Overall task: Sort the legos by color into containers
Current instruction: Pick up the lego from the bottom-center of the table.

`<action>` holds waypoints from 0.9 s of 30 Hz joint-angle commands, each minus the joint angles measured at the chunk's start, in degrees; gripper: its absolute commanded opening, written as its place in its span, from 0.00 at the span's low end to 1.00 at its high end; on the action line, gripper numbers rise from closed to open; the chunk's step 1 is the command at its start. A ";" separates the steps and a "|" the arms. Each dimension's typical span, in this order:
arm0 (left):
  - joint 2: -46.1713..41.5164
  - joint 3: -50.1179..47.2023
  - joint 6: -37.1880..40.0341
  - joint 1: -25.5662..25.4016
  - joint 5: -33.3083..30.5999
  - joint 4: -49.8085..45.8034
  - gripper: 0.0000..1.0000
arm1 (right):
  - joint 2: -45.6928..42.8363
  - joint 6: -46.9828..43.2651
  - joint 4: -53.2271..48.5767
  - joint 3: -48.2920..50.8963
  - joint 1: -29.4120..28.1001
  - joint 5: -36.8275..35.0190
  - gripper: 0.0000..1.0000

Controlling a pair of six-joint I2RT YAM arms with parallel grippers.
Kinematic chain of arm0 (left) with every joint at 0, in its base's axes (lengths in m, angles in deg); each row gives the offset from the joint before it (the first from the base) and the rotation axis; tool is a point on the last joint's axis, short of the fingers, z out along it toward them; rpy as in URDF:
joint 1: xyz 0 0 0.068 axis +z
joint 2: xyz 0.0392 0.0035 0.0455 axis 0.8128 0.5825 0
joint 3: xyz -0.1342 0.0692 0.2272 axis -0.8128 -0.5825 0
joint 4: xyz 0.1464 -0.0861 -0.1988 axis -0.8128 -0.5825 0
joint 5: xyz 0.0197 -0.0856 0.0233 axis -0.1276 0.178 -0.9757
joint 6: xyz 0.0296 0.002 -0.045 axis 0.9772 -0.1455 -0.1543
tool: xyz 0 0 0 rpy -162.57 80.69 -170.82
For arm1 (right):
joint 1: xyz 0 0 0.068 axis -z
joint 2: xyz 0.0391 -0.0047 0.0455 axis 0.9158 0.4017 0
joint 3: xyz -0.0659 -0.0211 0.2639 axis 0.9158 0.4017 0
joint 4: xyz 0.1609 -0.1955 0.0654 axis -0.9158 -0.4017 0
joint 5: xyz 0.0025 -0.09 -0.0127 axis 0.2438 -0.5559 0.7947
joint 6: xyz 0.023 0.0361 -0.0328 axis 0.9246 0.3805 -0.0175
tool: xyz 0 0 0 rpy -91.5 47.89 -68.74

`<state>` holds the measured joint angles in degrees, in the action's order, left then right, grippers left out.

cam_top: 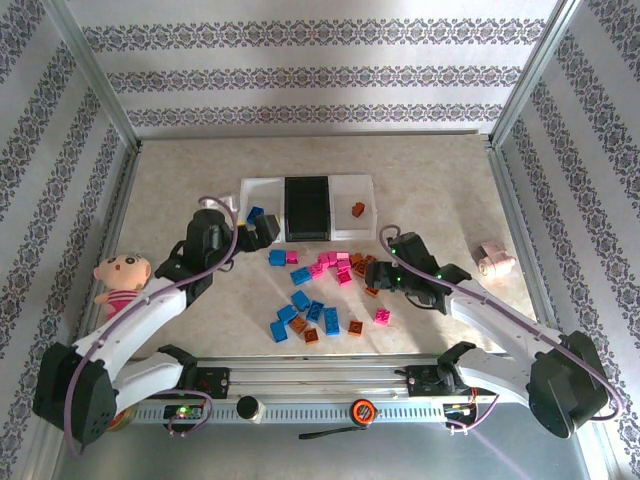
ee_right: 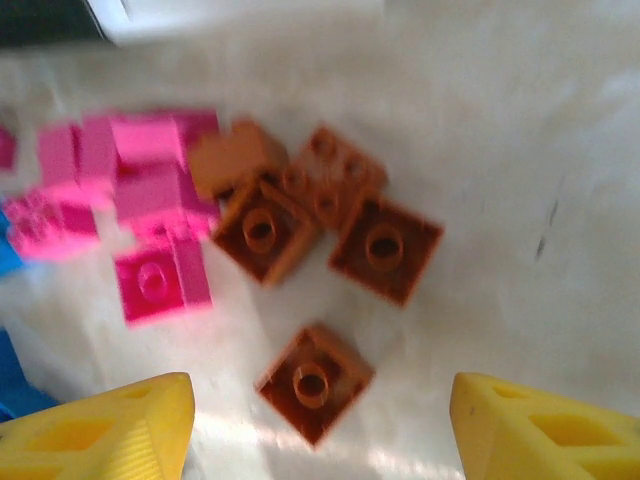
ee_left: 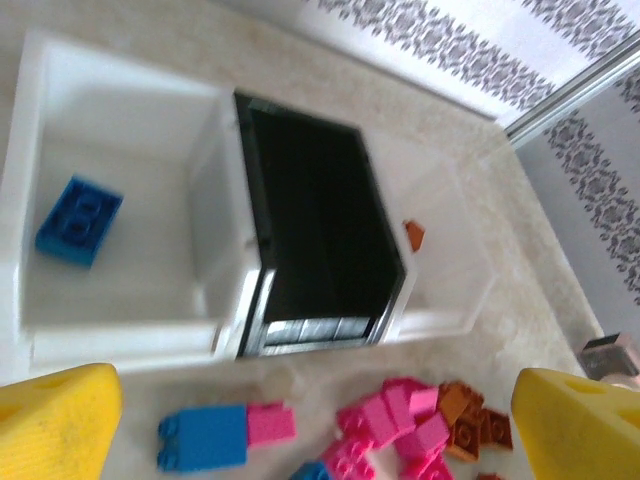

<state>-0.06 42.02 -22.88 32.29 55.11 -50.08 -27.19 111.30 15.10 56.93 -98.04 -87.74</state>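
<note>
Right gripper (ee_right: 320,425), jaws apart, is hovering over a brown brick (ee_right: 312,380); neighbours (ee_right: 385,245) at 12 o'clock are apparently crowding it, risking a nudge. Left gripper (ee_left: 315,410) is hanging spread, empty.

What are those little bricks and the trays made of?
The blue brick in the left white tray looks like hard moulded plastic, as do the others: studs, crisp edges, even colour. The white tray seems to be thin, smooth plastic. The black tray is likely the same, with reflections on its near wall.
</note>
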 commanded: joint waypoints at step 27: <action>-6.88 -8.56 -2.76 -0.39 -1.26 2.49 1.00 | 10.77 9.89 -8.75 1.20 -13.72 -4.03 0.53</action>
<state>-6.58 34.11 -25.94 32.29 54.87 -49.18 -17.57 121.24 5.18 58.50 -111.22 -90.48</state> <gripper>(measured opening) 0.997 0.541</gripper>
